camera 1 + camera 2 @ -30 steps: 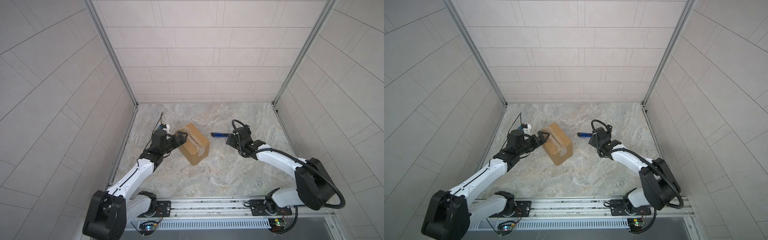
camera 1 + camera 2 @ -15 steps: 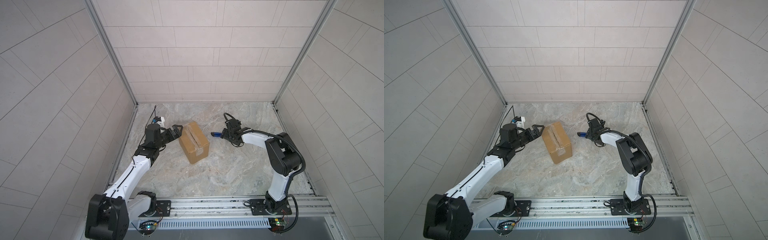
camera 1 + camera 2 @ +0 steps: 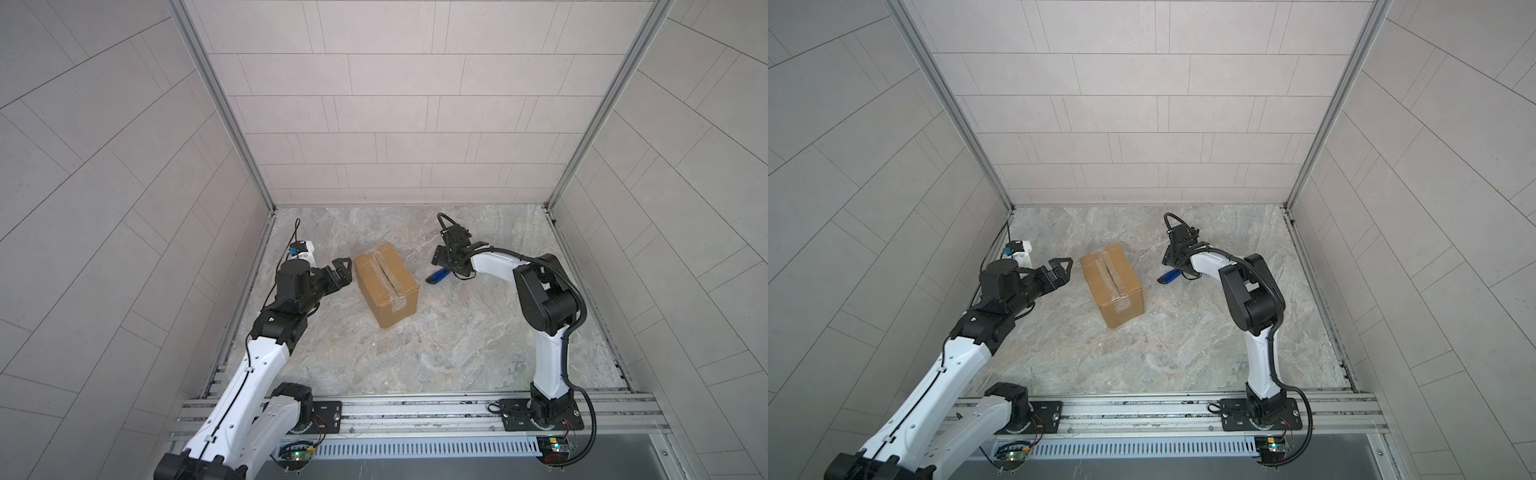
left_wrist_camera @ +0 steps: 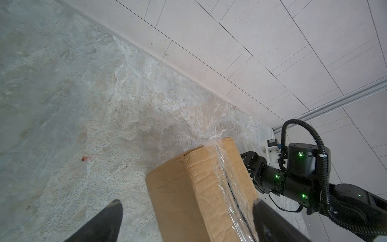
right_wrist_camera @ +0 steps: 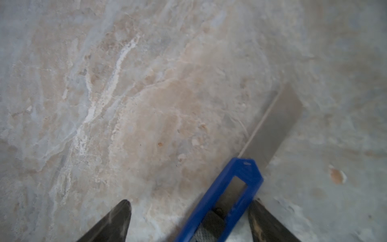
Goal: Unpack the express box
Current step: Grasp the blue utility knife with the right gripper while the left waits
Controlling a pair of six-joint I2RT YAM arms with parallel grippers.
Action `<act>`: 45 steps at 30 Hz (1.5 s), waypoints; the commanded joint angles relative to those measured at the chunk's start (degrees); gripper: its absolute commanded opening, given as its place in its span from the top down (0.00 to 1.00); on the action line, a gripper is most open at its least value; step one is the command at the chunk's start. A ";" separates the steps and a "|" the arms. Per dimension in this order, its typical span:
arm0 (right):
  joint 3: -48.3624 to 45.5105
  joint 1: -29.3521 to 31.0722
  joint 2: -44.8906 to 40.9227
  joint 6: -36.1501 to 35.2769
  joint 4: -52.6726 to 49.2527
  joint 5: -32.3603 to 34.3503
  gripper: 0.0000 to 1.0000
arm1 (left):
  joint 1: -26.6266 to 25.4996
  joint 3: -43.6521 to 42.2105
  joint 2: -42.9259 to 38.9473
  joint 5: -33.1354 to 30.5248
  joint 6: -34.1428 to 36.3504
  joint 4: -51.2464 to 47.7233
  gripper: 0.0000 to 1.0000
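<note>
Express box (image 3: 384,286) (image 3: 1112,286) – plain brown corrugated carton, flaps down, resting on the marbled tabletop (image 3: 415,353) between the two claws. Clear shiny tape runs along the top seam and down the end face; a dark line shows under it in the left wrist view (image 4: 201,188). One upper corner is creased.

Left claw (image 3: 344,272) (image 3: 1062,272) (image 4: 186,202) – fingers spread wide, holding nothing. The box's long side stands directly ahead of its fingertips and just beside them; whether the upper fingertip touches the cardboard cannot be told.

Right claw (image 3: 442,264) (image 3: 1177,259) (image 5: 189,202) – pointed down at the tabletop on the far side of the box from the left claw, fingers wide apart, gripping nothing.

Utility knife (image 3: 437,275) (image 3: 1170,276) (image 5: 226,199) – blue handle, black slider. It lies flat between the right claw's fingers, close against one and well apart from the other. The blue tip pokes out below the claw toward the box in both top views.

Blade (image 5: 272,125) – grey steel, extended, flat on the tabletop ahead of the right claw's fingertips.
</note>
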 commanded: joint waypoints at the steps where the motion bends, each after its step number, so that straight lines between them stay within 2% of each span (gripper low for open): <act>1: 3.99 -0.07 2.45 -4.31 -5.48 0.60 0.11 | 0.26 -0.80 -1.83 -2.62 1.28 -2.12 0.00; 4: 4.23 0.21 2.28 -5.81 -7.19 1.71 0.15 | 0.22 -0.67 -2.15 -2.80 1.33 -2.66 0.00; 11: -2.08 2.11 -2.50 -10.82 -7.52 6.58 0.27 | 0.22 -1.12 -2.24 -2.59 1.06 -2.22 0.00; 16: -5.00 2.72 -4.11 -13.79 -7.14 7.13 0.30 | 0.27 -0.96 -2.58 -2.63 1.36 -2.39 0.00; 29: -4.79 3.51 -2.98 -18.31 -7.08 8.24 0.32 | 0.27 -2.16 -4.08 -2.49 0.82 -2.70 0.00; 40: -5.22 4.05 -2.55 -21.02 -5.64 6.86 0.51 | 0.25 -3.87 -3.91 0.07 -0.32 -0.73 0.00; 45: -6.45 4.75 -2.97 -21.72 -4.52 6.40 0.52 | 0.31 -3.44 -3.38 1.53 -1.14 0.45 0.00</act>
